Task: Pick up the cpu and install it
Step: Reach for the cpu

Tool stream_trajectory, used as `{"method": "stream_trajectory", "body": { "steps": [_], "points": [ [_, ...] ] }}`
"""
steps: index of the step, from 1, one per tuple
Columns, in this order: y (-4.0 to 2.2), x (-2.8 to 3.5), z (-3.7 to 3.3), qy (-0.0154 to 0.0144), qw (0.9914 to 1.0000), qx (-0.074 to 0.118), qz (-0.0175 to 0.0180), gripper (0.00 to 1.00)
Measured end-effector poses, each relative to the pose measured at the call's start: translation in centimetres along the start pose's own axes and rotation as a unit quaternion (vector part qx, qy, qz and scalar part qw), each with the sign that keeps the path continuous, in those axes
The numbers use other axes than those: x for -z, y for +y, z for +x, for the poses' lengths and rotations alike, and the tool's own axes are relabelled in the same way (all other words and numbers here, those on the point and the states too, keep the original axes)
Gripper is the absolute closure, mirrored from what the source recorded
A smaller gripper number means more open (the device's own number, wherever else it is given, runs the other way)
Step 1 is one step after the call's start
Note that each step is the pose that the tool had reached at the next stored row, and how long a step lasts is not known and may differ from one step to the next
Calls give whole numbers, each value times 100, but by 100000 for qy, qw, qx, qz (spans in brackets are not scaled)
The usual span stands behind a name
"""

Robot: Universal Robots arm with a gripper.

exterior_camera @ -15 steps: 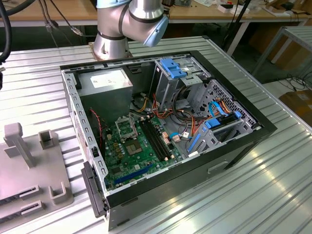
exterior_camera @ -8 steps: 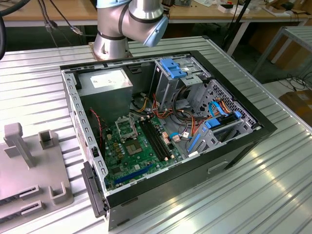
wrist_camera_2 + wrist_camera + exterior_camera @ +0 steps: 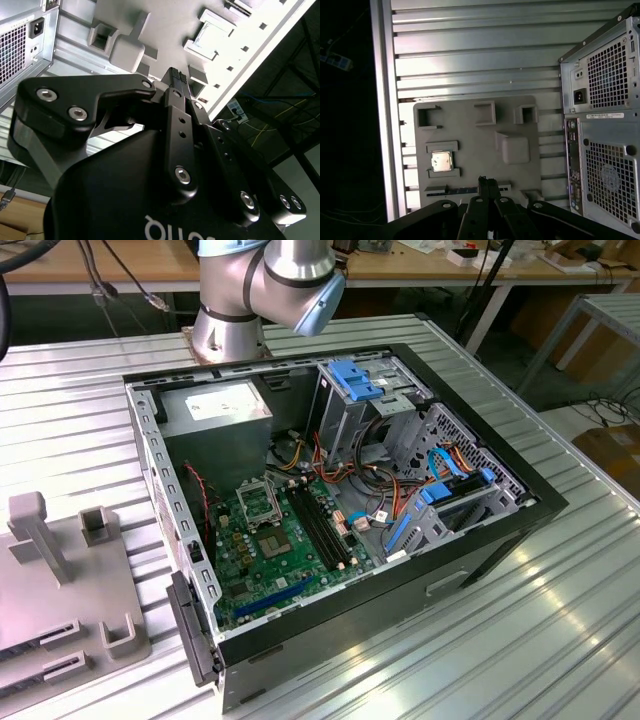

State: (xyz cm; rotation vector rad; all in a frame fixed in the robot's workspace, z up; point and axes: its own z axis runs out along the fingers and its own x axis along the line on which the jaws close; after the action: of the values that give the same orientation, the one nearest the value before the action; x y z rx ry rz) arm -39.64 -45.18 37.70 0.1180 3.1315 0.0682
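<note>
Silver cpu (image 3: 441, 161) lies in grey fixture plate (image 3: 480, 145)

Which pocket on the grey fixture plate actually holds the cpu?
In the first wrist view it is the square bracketed nest, with the silver cpu lying flat inside. The other pockets of the grey fixture plate show bare grey, except the long slotted one near the fingers, which holds a thin dark strip.

Shiny metal tops the cpu (image 3: 441, 161); the tray (image 3: 470, 135) is matt grey plastic, the table (image 3: 470, 50) ribbed brushed metal.
</note>
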Motion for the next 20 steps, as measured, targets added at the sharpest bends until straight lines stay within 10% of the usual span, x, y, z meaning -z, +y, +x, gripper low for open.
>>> {"method": "stream_trajectory", "body": {
  "steps": [20],
  "points": [
    [-14, -12, 173, -2, 100000, 5, -4, 89]
  ]
}}
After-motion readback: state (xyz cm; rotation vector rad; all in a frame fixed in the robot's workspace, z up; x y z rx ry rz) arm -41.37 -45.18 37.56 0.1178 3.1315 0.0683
